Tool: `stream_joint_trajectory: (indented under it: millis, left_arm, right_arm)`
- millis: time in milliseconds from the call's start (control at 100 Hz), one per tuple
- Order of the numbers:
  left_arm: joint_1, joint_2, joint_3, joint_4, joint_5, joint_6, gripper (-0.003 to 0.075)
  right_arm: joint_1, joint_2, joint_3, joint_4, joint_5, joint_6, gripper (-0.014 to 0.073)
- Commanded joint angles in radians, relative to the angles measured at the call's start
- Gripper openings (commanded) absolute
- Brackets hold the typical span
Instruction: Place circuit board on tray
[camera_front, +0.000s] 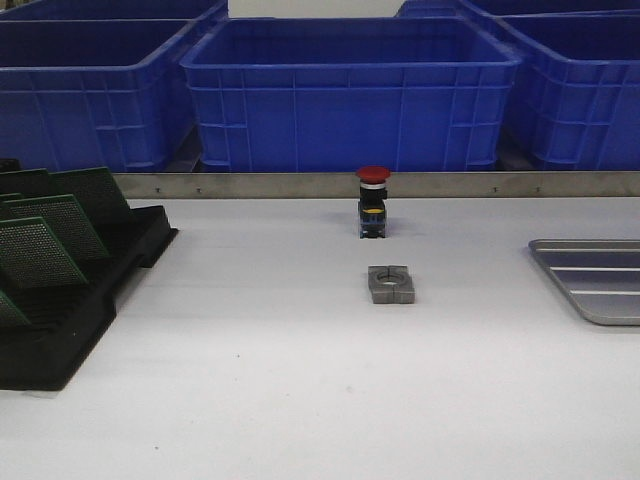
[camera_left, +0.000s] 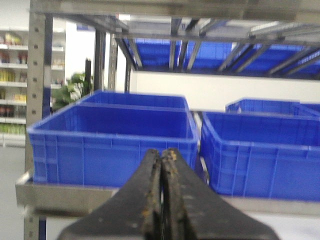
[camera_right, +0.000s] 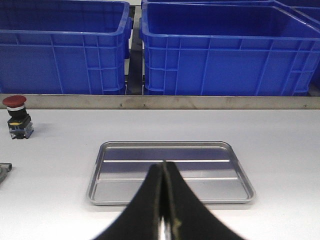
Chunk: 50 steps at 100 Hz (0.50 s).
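Both grippers, left (camera_left: 162, 200) and right (camera_right: 163, 210), were pressed together, holding nothing. Boards (camera_front: 40, 235) stood in the rack (camera_front: 70, 330) at left; the tray (camera_front: 598, 280) lay at right.

Colours and patterns are listed by item. The boards (camera_front: 40, 250) are shown in dark green, covered with a fine dot grid. The rack (camera_front: 60, 345) is black. The tray (camera_right: 170, 172) is silver-grey, marked with pale parallel ridges across its bottom. The button (camera_front: 373, 175) is capped in red; its body is black with a yellow band and a blue base. The block (camera_front: 390, 284) is grey. The bins (camera_front: 350, 95) are uniform blue. The table (camera_front: 300, 400) is white. The rail (camera_front: 250, 184) is dull silver. Both the left gripper (camera_left: 162, 200) and right gripper (camera_right: 162, 200) are black.
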Motion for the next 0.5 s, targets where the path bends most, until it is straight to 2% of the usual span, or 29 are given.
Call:
stream_joint_trajectory:
  millis: [0,90,270,490]
  left_arm:
    - [-0.004,-0.023,-0.079,-0.005,0.065,-0.009,-0.002]
    - [-0.004,0.009,-0.177,-0.005,0.235,-0.009,-0.002]
    - [-0.004,0.135,-0.356,-0.005,0.483,-0.009,-0.002]
    - [-0.004,0.355,-0.498,-0.005,0.637,-0.009,-0.002]
  right_arm:
    - [-0.003,-0.025,-0.011,-0.002,-0.075,-0.006,-0.0113]
    - [-0.003,-0.025,-0.011,-0.002,-0.075,-0.006,-0.0113]
    - [-0.003,-0.025,-0.011,-0.002,-0.075,-0.006,-0.0113]
    - [-0.003,-0.025,-0.011,-0.002,-0.075,-0.006,-0.0113]
